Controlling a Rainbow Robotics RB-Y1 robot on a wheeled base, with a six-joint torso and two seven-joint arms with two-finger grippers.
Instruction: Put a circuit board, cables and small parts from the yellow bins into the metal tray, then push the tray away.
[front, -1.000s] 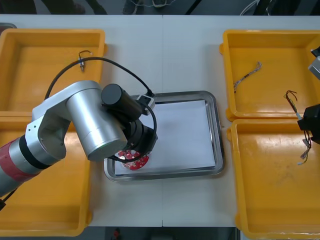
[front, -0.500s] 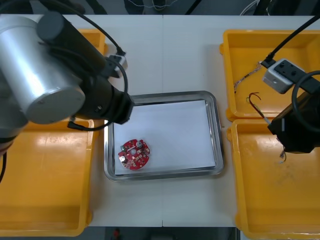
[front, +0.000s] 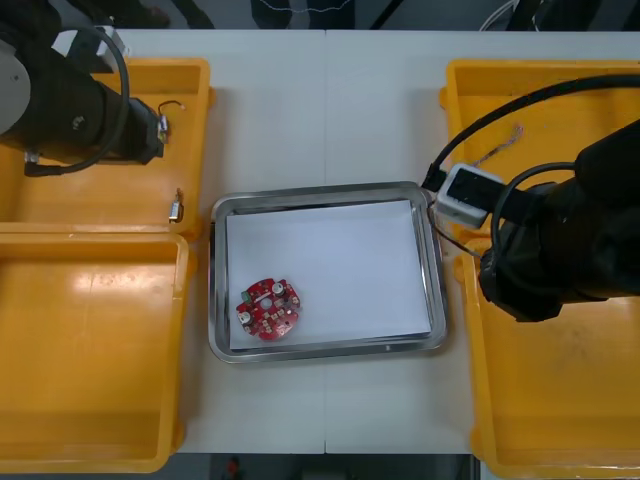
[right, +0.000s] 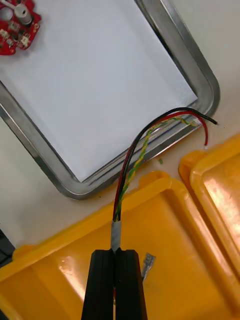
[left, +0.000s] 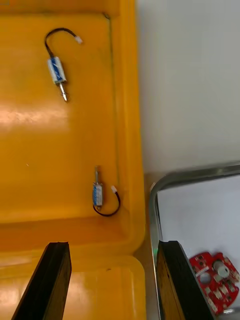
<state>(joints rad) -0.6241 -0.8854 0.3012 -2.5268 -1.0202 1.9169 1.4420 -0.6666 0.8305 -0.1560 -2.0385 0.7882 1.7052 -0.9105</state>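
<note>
Count, all views: four yellow bins (front: 60, 170); one metal tray (front: 320, 190); one red circuit board (front: 268, 309); two small metal parts (left: 98, 193); one red-and-yellow cable (right: 131, 170); one twisted cable (front: 497, 148).

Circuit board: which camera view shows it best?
The front view: the circuit board lies whole and uncovered in the metal tray. The right wrist view crops it; the left wrist view has it beside the left hand's finger.

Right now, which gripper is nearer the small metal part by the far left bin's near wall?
Left. The left gripper hovers open with the small metal part just ahead of its fingers. The right gripper is beyond the metal tray, over a right bin.
</note>
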